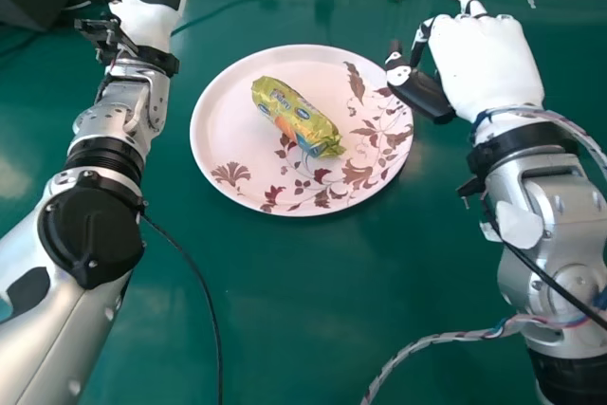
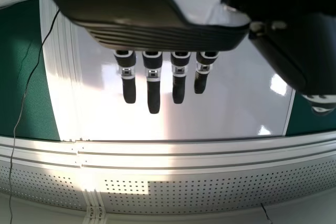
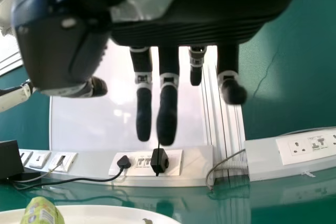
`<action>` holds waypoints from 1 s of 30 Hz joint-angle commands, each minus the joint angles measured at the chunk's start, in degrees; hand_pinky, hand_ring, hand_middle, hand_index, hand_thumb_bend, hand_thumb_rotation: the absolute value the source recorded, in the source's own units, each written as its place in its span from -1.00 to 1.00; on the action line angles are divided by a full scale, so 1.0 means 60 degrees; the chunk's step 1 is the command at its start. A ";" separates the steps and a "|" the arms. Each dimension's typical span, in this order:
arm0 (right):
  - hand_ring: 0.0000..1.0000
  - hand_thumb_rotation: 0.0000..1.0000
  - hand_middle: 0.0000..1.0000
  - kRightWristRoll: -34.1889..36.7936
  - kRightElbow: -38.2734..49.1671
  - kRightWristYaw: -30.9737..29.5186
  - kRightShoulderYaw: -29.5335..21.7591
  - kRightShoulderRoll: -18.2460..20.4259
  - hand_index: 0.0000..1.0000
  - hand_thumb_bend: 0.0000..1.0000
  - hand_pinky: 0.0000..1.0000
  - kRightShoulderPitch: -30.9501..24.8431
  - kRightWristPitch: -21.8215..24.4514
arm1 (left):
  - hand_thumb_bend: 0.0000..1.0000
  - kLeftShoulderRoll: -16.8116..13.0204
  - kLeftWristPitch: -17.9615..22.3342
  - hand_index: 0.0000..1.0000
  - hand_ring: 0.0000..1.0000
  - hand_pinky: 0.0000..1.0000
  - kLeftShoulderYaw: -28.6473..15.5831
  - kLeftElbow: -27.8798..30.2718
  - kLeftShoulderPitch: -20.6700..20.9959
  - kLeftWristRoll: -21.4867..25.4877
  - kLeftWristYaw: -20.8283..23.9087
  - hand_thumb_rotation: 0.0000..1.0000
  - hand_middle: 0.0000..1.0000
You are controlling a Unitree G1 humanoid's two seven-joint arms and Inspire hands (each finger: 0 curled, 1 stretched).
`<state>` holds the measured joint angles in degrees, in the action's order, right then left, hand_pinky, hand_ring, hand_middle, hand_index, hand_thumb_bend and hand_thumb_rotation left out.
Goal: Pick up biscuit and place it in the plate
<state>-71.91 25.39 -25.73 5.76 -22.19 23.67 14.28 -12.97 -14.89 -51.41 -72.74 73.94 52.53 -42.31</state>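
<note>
Right hand (image 1: pixel 488 59), fingers partly curled, I hold near the plate (image 1: pixel 223 116) bearing the biscuit (image 1: pixel 299 119); my left hand (image 1: pixel 147 18) has fingers extended.

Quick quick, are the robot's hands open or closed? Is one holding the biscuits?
Left hand: open, fingers straight, holding nothing.
Right hand: partly closed, holding nothing; the biscuit packet lies on the plate.

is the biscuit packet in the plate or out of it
In it: the biscuit packet lies on its side on the plate, with the plate's rim all around it.
</note>
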 commanded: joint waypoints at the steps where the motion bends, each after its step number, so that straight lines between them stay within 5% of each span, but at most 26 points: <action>1: -0.73 -0.88 -0.53 0.0076 -0.0018 0.0169 0.0012 -0.0037 -0.03 0.00 -0.84 0.0046 -0.0014 | 1.00 0.0020 0.0108 1.00 0.70 0.76 -0.0067 -0.0067 -0.0044 0.0064 -0.0025 0.54 0.91; 13: -0.72 -0.81 -0.35 0.0356 -0.0102 0.0723 -0.0047 -0.0073 -0.02 0.01 -0.85 -0.0030 -0.0082 | 1.00 0.0123 0.0660 1.00 0.70 0.75 0.0209 0.0000 -0.0092 -0.0247 -0.0116 0.53 0.90; 14: -0.72 -0.43 -0.32 0.0380 -0.0104 0.0777 -0.0045 -0.0077 0.02 0.27 -0.85 -0.0040 -0.0083 | 1.00 0.0132 0.0719 1.00 0.70 0.75 0.0237 0.0005 -0.0098 -0.0285 -0.0155 0.53 0.89; 16: -0.71 -0.04 -0.24 0.0451 -0.0078 0.0854 -0.0046 -0.0085 0.09 0.53 -0.84 -0.0070 -0.0089 | 1.00 0.0159 0.0790 1.00 0.71 0.76 0.0244 0.0013 -0.0104 -0.0326 -0.0237 0.57 0.90; 30: -0.69 0.28 0.01 0.0638 -0.0142 0.1587 -0.0002 -0.0091 0.40 0.63 -0.79 -0.0102 -0.0193 | 1.00 0.0266 0.1211 1.00 0.70 0.78 0.0301 0.0057 -0.0092 -0.0460 -0.0120 0.68 0.88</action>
<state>-68.29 24.75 -17.01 5.76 -22.49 23.59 13.47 -11.51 -7.37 -50.18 -72.69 73.85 50.02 -42.69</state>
